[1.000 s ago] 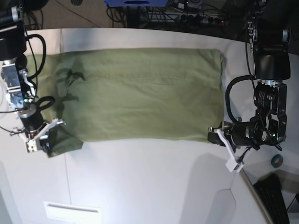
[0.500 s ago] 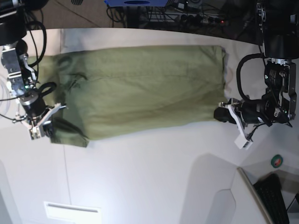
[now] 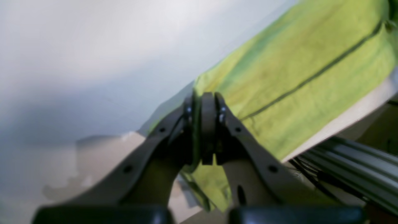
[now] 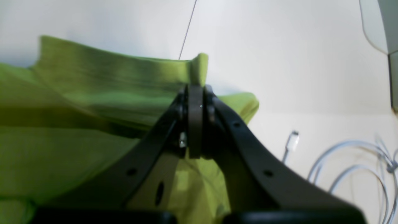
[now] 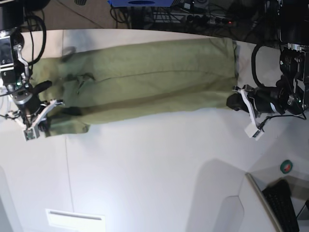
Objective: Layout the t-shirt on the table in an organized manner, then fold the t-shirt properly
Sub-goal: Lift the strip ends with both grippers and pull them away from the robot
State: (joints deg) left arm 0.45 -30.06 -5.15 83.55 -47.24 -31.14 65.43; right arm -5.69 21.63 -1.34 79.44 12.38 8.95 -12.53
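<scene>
Your left jaws (image 3: 203,124) were clamped on the t-shirt (image 5: 145,82) edge at the right of the base frame, and your right jaws (image 4: 195,121) were pinched on its opposite corner at the left. Between them, the olive shirt stretched across the upper part of the white surface (image 5: 159,169), its lower edge lifted and blurred.

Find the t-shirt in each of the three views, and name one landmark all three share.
Base: the t-shirt spans the far part of the picture, stretched between both grippers.
Left wrist: it fills the upper right, its corner pinched in the left gripper.
Right wrist: it fills the left half, its edge pinched in the right gripper.
Shared landmark: the white table beside the shirt.
</scene>
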